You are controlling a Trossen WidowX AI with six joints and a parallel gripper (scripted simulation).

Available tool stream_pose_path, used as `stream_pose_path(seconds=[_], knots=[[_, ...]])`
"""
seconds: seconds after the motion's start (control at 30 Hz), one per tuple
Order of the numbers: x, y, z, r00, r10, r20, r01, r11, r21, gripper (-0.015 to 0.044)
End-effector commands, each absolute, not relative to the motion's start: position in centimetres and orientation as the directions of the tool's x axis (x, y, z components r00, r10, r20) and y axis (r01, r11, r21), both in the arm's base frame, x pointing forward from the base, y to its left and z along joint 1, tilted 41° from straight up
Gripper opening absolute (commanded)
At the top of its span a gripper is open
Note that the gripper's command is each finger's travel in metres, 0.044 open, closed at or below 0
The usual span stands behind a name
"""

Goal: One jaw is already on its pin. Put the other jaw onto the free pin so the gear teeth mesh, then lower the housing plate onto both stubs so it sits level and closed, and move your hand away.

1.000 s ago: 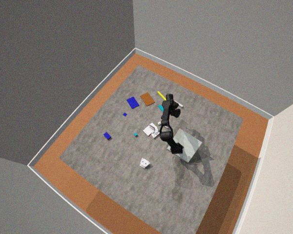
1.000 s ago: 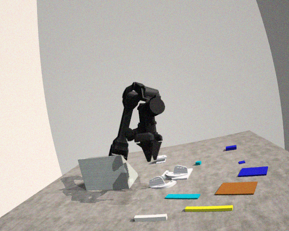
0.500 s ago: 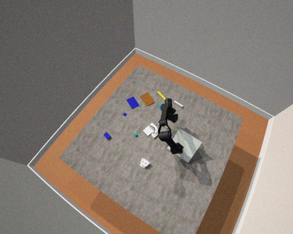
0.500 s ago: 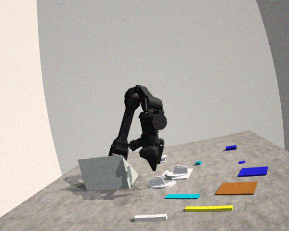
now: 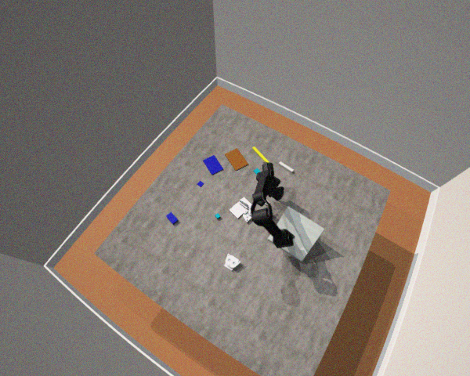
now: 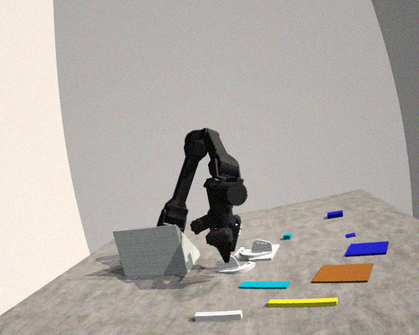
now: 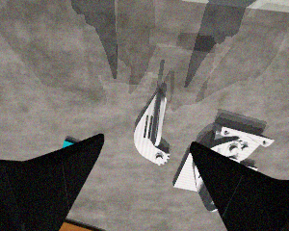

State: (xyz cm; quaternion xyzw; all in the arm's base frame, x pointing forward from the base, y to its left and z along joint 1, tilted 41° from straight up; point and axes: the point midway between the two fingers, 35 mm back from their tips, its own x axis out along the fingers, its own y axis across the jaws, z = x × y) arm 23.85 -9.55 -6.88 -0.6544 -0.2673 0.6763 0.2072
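The loose white jaw [image 6: 246, 267] [image 7: 144, 141] lies on the table, its toothed end toward the camera in the wrist view; the arm hides it in the top view. My gripper [image 6: 230, 256] [image 7: 147, 141] is open and empty, low above this jaw, with a finger to each side of it in the wrist view. The white base [image 5: 237, 210] [image 6: 274, 251] [image 7: 185, 179] stands beside it, carrying the other jaw [image 6: 262, 247]. In the wrist view the right finger covers part of the base. The white housing plate [image 5: 232, 262] lies apart from them, mostly hidden in the exterior view.
A large pale block [image 5: 304, 233] [image 6: 148, 252] stands near the arm's base. A cyan strip [image 6: 265, 285], a yellow bar [image 6: 302, 302], a white bar [image 6: 218, 315] and an orange plate [image 6: 343, 273] lie nearby. A cyan cube [image 5: 217, 216] and several blue pieces lie farther off.
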Motion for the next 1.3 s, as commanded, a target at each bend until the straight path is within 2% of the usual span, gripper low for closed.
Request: stream_pose_path(seconds=[0.0,1.27], knots=[[23.7,-9.0,-7.4,-0.058,0.635,-0.77,0.064,-0.768,-0.638,0.044],[23.4,-6.5,-10.3,-0.058,0.637,-0.769,0.064,-0.766,-0.639,0.044]])
